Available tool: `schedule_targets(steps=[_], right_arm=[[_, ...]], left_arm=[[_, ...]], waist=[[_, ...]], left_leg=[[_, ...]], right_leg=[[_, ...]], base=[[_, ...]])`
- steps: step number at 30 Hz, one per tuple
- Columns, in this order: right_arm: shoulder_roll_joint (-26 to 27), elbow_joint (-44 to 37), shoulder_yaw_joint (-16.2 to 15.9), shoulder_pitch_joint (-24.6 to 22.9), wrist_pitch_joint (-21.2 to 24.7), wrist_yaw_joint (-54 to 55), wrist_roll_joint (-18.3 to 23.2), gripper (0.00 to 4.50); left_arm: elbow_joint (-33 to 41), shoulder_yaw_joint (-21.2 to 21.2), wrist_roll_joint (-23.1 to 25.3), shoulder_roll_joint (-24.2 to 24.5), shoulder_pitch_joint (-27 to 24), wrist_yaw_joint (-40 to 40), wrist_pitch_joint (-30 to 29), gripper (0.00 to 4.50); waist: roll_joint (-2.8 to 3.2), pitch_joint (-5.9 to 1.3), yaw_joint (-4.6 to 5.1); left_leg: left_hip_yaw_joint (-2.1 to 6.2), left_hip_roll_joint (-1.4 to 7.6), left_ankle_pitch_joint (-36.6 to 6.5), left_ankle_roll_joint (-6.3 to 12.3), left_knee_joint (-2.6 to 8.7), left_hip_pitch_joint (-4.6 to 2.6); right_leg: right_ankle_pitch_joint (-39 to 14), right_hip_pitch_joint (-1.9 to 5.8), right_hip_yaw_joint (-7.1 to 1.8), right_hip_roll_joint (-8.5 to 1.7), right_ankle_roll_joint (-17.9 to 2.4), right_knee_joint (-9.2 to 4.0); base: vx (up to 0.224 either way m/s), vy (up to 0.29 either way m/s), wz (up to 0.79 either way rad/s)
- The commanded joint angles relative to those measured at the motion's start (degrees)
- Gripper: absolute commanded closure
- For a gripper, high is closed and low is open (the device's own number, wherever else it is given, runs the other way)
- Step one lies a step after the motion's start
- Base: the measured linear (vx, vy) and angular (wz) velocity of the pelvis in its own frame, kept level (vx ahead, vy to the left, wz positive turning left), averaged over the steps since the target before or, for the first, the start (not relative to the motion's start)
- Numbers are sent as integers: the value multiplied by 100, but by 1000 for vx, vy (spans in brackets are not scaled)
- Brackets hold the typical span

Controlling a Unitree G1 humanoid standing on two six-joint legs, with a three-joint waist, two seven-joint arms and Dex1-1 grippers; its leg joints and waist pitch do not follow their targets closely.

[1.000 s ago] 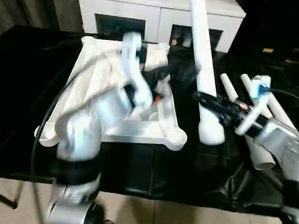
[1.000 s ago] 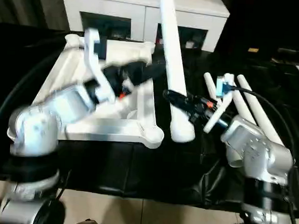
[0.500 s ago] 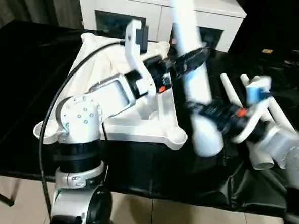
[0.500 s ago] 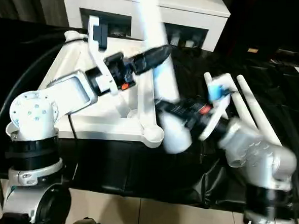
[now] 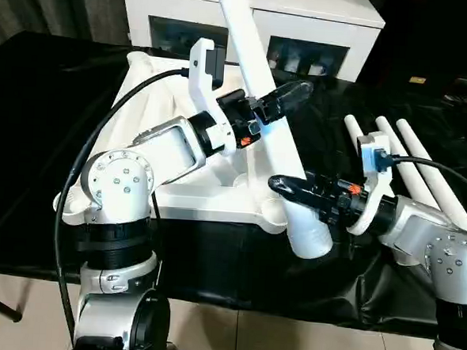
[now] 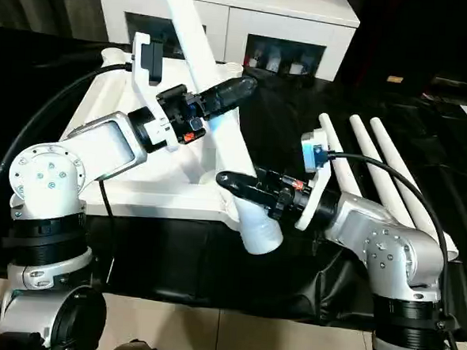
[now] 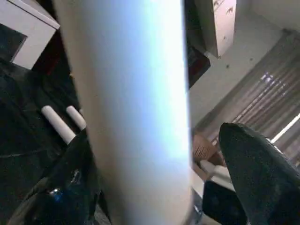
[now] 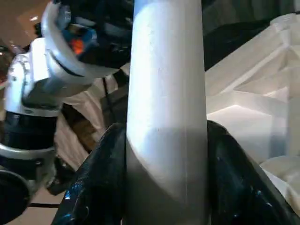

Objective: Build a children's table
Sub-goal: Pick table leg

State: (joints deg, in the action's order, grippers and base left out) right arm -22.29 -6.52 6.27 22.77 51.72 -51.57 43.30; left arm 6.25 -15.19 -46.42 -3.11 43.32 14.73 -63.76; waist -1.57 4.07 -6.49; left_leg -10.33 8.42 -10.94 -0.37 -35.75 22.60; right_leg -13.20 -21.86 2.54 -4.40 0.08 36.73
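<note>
Smooth white tapered leg [image 5: 263, 105] clamped in right hand [image 5: 296, 192]; left hand [image 5: 282, 99] apart, straddling it.

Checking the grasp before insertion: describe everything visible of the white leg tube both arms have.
The long white tapered plastic tube leg looks smooth and plain, slanting steeply, thin end rising toward the white cabinet, wide open end low beside the near corner socket of the white ribbed plastic tabletop, not seated. The right tool is clamped on it near the wide end, black fingers on both sides. The left tool straddles it mid-length; its fingers flank it with a gap on one side.
</note>
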Motion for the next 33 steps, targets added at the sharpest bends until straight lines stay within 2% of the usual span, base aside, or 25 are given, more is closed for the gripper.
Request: schedule_targets(steps=[1, 10, 11, 13, 18, 20, 21, 23, 25, 26, 33], right_arm=[[-86, 10, -9, 51, -85, 35, -67, 266], [-117, 117, -151, 42, -202, 42, -195, 266], [-120, 120, -153, 47, -217, 41, -193, 266], [-127, 125, -162, 51, -241, 45, -194, 266], [-166, 109, -205, 43, -347, 11, -241, 266], [-185, 99, -277, 42, -536, 17, -386, 266], [-184, 98, -289, 45, -557, 26, -405, 266], [-154, 118, -319, 76, -561, 59, -402, 197], [-152, 157, -322, 112, -563, 78, -407, 195], [-135, 195, -298, 145, -556, 130, -407, 177], [-173, 402, -266, 342, -861, 447, -795, 120]], left_arm=[[87, 130, -57, 10, -18, 18, -79, 93], [88, 462, -19, 118, -56, 268, 33, 183], [99, 483, -28, 140, -75, 289, 22, 193], [121, 468, -86, 127, -119, 330, 51, 202], [65, 416, -79, 122, -95, 215, 109, 250], [41, 750, 384, 348, -80, 238, 402, 259], [40, 796, 436, 377, -77, 254, 437, 260], [16, 852, 542, 390, -40, 232, 550, 264], [-4, 827, 514, 378, -17, 237, 559, 265], [1, 860, 558, 414, -19, 238, 584, 267], [95, 1155, 884, 679, 25, 320, 918, 269]], waist=[[-46, -416, 0], [-36, -424, -1], [0, -424, -4], [-20, -425, 3], [-21, -428, 0], [-42, -428, -6], [-41, -424, -8], [-24, -430, 3], [-25, -431, 11], [-29, -433, 13], [-44, -435, 28]], left_leg=[[189, 462, -303, 110, 441, -141], [192, 466, -283, 121, 439, -149], [196, 464, -304, 110, 437, -149], [193, 468, -315, 92, 441, -151], [190, 465, -316, 84, 437, -149], [195, 468, -327, 104, 440, -146], [194, 472, -343, 110, 444, -148], [193, 472, -317, 85, 443, -156], [191, 468, -264, 80, 437, -153], [191, 465, -254, 93, 435, -149], [175, 459, -262, 84, 429, -154]], right_leg=[[6, 255, -268, -481, -1411, -431], [131, 258, -265, -475, -1445, -410], [113, 256, -264, -481, -1446, -410], [158, 262, -265, -475, -1452, -409], [182, 268, -265, -482, -1481, -408], [155, 267, -264, -481, -1452, -414], [95, 262, -266, -482, -1414, -427], [85, 259, -267, -475, -1371, -406], [191, 260, -266, -474, -1415, -401], [232, 265, -263, -469, -1439, -391], [175, 262, -269, -464, -1413, -394]], base=[[0, 0, 0], [0, 0, 0], [0, 0, 0], [0, 0, 0], [0, 0, 0], [0, 0, 0], [0, 0, 0], [0, 0, 0], [0, 0, 0], [0, 0, 0], [0, 0, 0]])
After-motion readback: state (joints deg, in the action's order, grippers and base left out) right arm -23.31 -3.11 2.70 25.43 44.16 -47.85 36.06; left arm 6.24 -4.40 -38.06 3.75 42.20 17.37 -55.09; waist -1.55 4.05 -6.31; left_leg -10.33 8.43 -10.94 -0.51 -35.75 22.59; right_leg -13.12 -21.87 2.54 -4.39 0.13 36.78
